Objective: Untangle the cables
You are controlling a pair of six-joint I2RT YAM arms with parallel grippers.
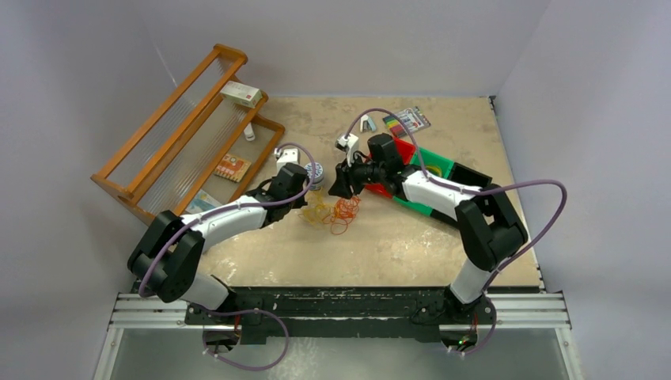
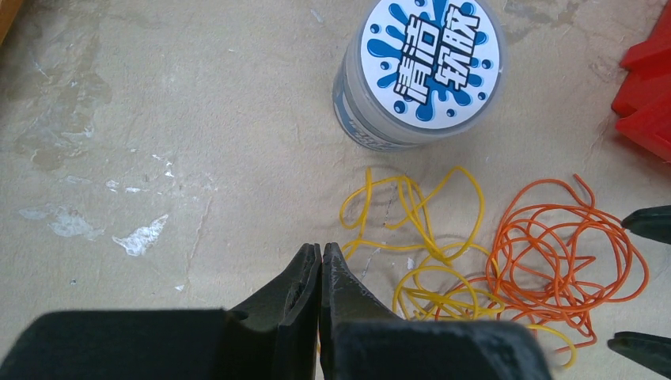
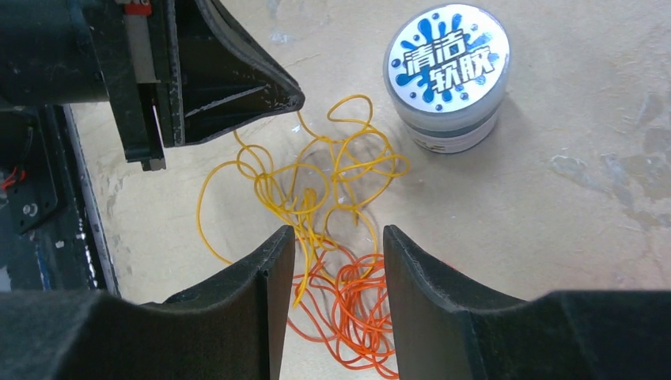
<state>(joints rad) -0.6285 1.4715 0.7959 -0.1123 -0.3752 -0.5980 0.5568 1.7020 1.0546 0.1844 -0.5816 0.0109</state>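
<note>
Left hand (image 2: 320,261) clenched at the edge of the cables (image 3: 356,289) on the counter (image 2: 198,119). Right hand (image 3: 339,235) released, spread over the tangle. Tub (image 2: 419,71) nearby.

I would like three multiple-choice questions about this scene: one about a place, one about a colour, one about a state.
1. The round tub stands: A on a shelf; B inside a box; C on the table beside the cables.
2. The cables nearest the tub are: A blue; B yellow; C green.
3. The right gripper is: A open; B shut; C out of view.
Answers: 1 C, both wrist views show it next to the strands. 2 B, yellow loops lie by it. 3 A, a wide gap parts its fingers.
</note>
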